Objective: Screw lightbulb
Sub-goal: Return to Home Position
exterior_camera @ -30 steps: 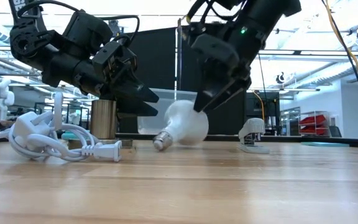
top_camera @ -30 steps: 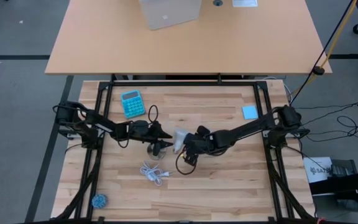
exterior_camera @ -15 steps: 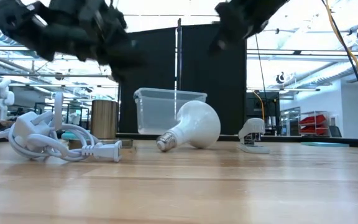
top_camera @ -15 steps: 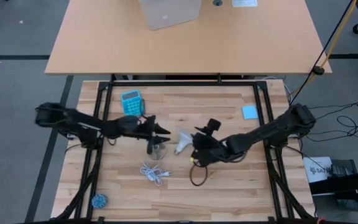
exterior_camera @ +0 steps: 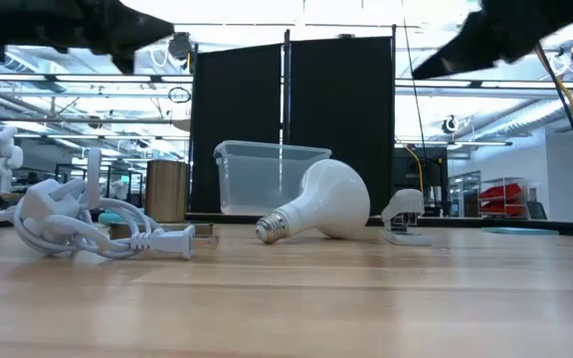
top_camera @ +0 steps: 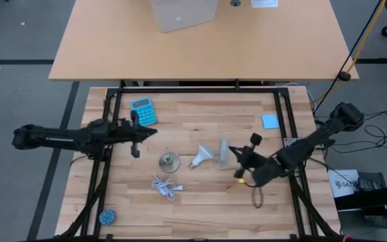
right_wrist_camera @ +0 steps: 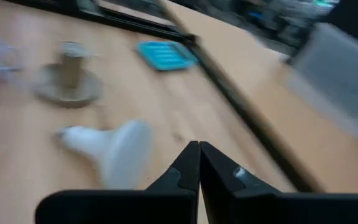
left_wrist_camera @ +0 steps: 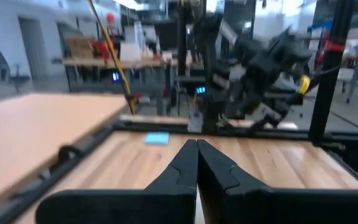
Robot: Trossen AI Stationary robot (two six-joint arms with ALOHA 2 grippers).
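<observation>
Lightbulb (top_camera: pixel 202 156) lies on its side near the middle of the desk (top_camera: pixel 200 215), out of its socket. Seen from above, its silvery base aims at 8 o'clock and its white dome at 2 o'clock. Right claw (right_wrist_camera: pixel 199 148), clenched on nothing, hangs above the boards at the bulb's 3 o'clock and is the nearer of the two; a reach from there would likely meet the dome first. Left claw (left_wrist_camera: pixel 196 144), also pressed shut and empty, hangs farther off at the bulb's 10 o'clock. Round metal socket (top_camera: pixel 169 161) stands just beside the screw base at 9 o'clock, so the thread points roughly its way but lies flat. Small grey bar (top_camera: pixel 224 152) rests just beside the dome, between bulb and right claw, the one thing in that arm's path. White cord (top_camera: pixel 165 186) coils at the socket's 6 o'clock, and a blue calculator (top_camera: pixel 143 111) sits well apart at 11 o'clock.
</observation>
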